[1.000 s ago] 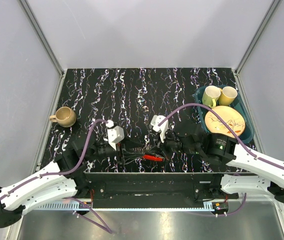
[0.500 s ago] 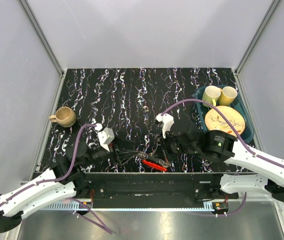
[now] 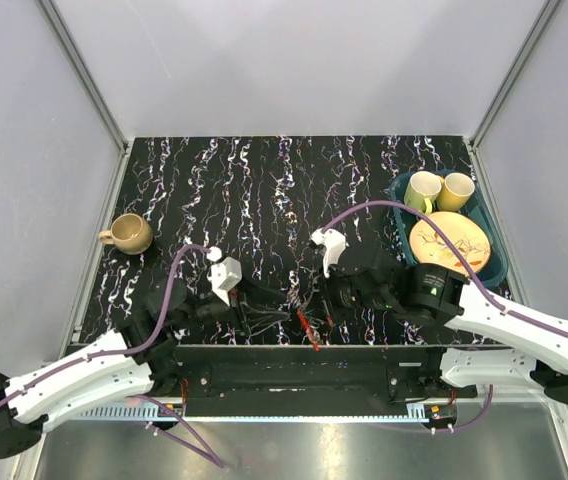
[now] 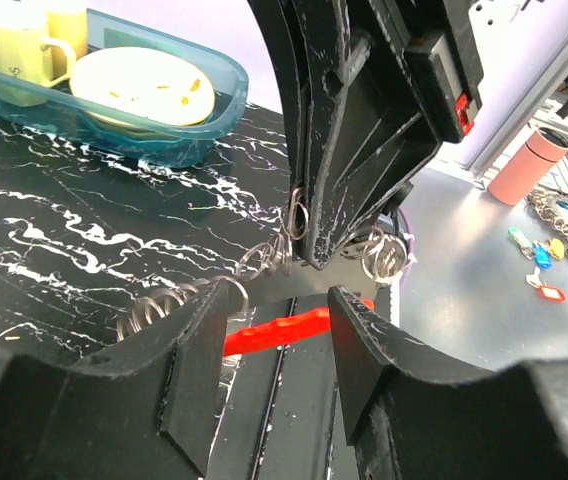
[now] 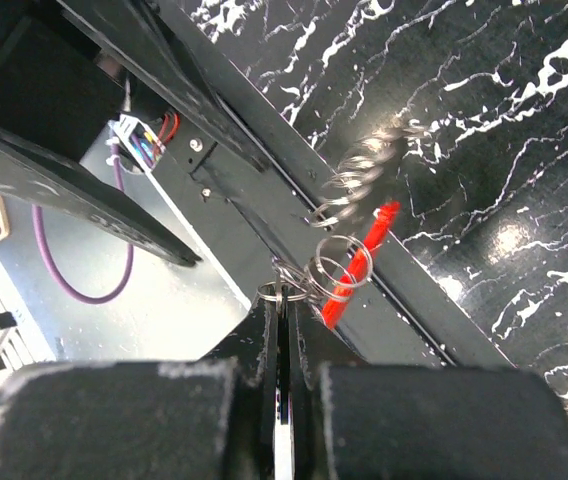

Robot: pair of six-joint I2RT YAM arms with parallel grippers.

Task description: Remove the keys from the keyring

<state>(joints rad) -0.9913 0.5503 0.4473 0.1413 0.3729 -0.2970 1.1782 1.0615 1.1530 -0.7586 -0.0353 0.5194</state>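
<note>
Keyring dangling at the desk's near edge

Right gripper jaws clenched on the keyring, red piece hanging alongside; left gripper jaws released, red piece showing between them.

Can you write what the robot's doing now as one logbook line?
right fingers: shut on keyring | left fingers: open, red piece seen between them | chain of rings: strung out from right fingers

A black tabletop veined with white marbling sits boxed in by pale grey panel walls, with slanting aluminium frame posts at the back corners. Soft light brightens the back wall. A brushed steel sheet lies along the near edge.
</note>
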